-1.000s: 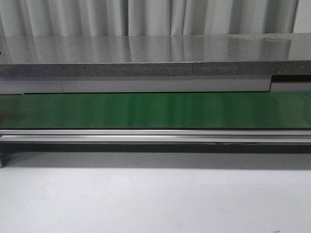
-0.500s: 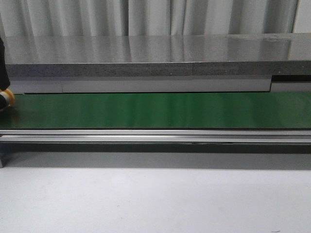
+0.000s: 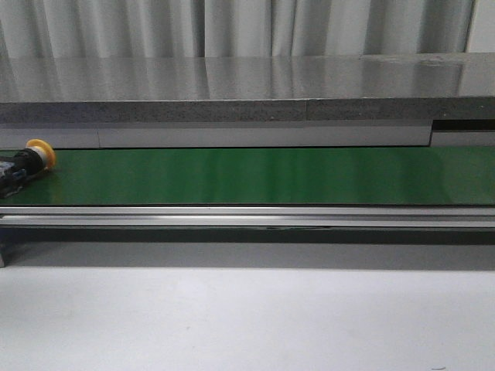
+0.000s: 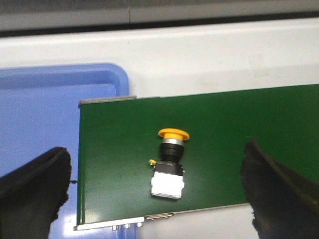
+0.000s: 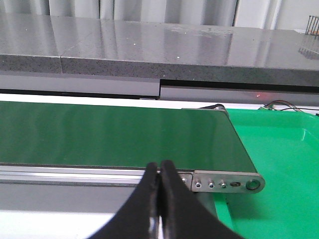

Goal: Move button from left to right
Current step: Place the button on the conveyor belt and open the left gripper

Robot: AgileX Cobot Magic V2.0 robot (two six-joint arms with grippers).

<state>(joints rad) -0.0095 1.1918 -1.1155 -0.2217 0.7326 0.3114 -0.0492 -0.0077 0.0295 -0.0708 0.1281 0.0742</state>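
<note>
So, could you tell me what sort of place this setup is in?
Probably a factory-style sorting cell: a green conveyor belt carrying an industrial button, with a blue tray and a green bin at its ends.

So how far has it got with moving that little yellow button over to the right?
Done: the button lies on its side at the left end of the green belt, released by the open left gripper. In hand: nothing. Left: the whole trip to the belt's right end, where the right gripper waits, shut.
</note>
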